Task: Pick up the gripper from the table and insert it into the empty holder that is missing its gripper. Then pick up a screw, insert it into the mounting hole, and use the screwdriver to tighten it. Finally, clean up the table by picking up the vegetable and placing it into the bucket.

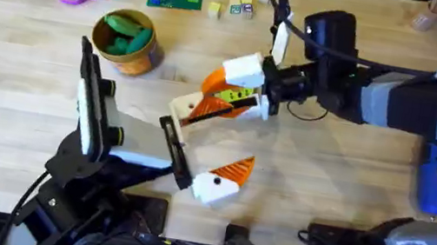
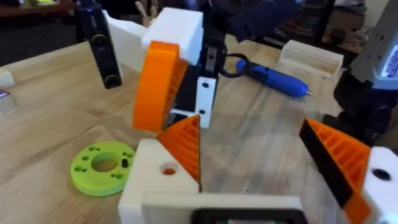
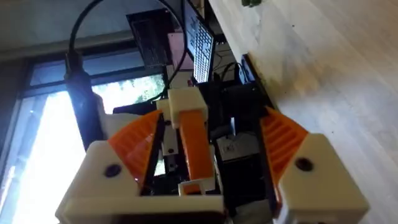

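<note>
Close to the near edge of the wooden table (image 1: 322, 187), the left gripper (image 2: 249, 134) stands spread wide and grasps nothing. One of its blocks, the white triangular plastic holder (image 2: 149, 180), already wears the small orange ribbed plastic fingertip (image 2: 186, 146). Orange shows through the round mounting hole (image 2: 168, 169), and whether a screw sits there cannot be told. The right gripper (image 3: 214, 121) hangs just beyond, toward the table's middle. Its white fingers with orange pads stand apart, an orange-and-white piece showing in the gap; it appears to clamp nothing. The work in hand looks to be fastening the fingertip. That calls for the left arm holding dead steady and the right arm meeting the hole squarely, not at a slant, so the fingertip is not levered off its seat. A lime-green round disc with holes (image 2: 102, 165) lies beside the holder. The bright blue stubby cylindrical screwdriver (image 1: 434, 179) rests alone by the right edge, close to the right arm. Toward the far left corner, the small round tan-gold bucket (image 1: 136, 58) stands upright with green vegetable pieces (image 1: 123, 30) already inside.
</note>
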Robot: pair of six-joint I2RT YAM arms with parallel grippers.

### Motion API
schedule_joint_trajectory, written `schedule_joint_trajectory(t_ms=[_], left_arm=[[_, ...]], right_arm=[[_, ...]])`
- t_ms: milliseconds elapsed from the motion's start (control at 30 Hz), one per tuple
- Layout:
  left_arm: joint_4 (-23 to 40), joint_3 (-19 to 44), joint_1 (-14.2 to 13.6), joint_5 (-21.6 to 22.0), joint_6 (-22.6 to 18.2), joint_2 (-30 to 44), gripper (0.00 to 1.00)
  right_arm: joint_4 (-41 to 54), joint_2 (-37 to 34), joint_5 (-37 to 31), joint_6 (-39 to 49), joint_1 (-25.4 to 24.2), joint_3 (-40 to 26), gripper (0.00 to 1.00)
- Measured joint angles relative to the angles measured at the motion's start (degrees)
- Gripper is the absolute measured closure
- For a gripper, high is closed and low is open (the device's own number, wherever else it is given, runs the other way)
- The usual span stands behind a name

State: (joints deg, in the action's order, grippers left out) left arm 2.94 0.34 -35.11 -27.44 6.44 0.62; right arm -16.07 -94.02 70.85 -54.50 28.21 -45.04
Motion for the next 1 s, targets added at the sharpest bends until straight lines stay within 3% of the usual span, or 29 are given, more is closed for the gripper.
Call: schedule_joint_trajectory(t_ms=[233, 333, 467, 633, 733, 867, 1000], left_arm=[[0.0, 0.0, -0.44, -1.97, 0.0, 0.0, 0.001], [0.0, 0.0, -0.44, -2.19, 0.0, 0.0, 0.001], [0.0, 0.0, -0.44, -2.63, 0.01, 0.0, 0.001], [0.0, 0.0, -0.44, -2.84, 0.0, 0.0, 0.001], [0.0, 0.0, -0.44, -2.84, 0.0, 0.0, 0.001], [-0.02, 0.0, -0.44, -2.86, 0.02, 0.0, 0.001], [0.0, 0.0, -0.44, -2.86, 0.02, 0.0, 0.001]], right_arm=[[-1.75, 0.0, 1.24, -0.85, -1.78, 0.0, 0.172], [-2.82, 0.0, 0.71, -0.96, -2.59, 0.0, 0.115], [-3.71, 0.0, -3.59, 1.27, -4.92, -0.02, 0.041], [-2.94, 0.0, -9.39, 7.75, -8.52, -1.09, 0.021], [3.84, 0.0, -12.61, 13.52, -10.17, -4.66, 0.016], [21.33, 0.0, -18.68, 24.04, -10.57, -12.29, 0.014], [37.62, 0.0, -28.99, 35.63, -9.32, -20.55, 0.01]])
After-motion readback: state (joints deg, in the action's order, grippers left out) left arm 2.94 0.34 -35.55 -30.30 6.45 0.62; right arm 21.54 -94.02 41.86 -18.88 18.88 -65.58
